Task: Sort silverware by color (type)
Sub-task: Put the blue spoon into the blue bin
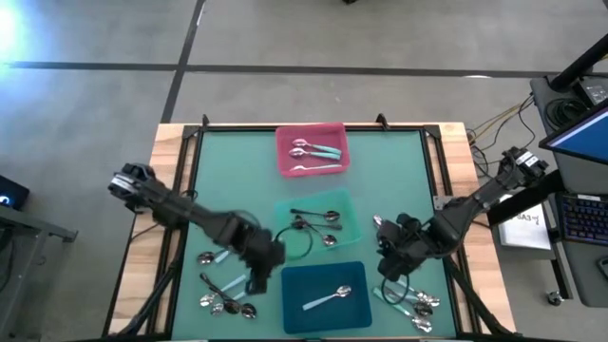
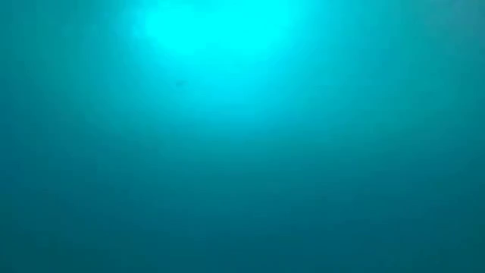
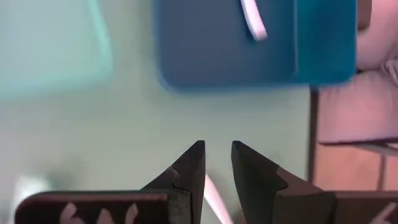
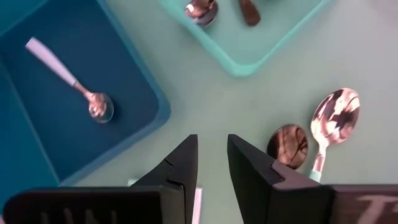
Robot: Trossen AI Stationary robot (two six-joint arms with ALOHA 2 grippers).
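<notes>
Dark fingers of the left claw (image 3: 216,163) are seen slightly apart, with a pale-handled spoon (image 3: 214,198) showing between them; whether it is gripped cannot be told. The dark-teal tray (image 1: 356,299) lies at three o'clock from it, one pale spoon (image 1: 328,299) inside. The right claw (image 4: 211,158) is also held slightly apart, over bare table (image 1: 380,171), with loose spoons (image 1: 418,306) at five o'clock. Black-handled spoons (image 1: 313,224) are sorted into the mint tray (image 1: 349,207), teal-handled spoons (image 1: 315,150) into the pink tray (image 1: 285,161). A firm hold should be confirmed before lifting, then the spoon carried squarely over the matching tray.
</notes>
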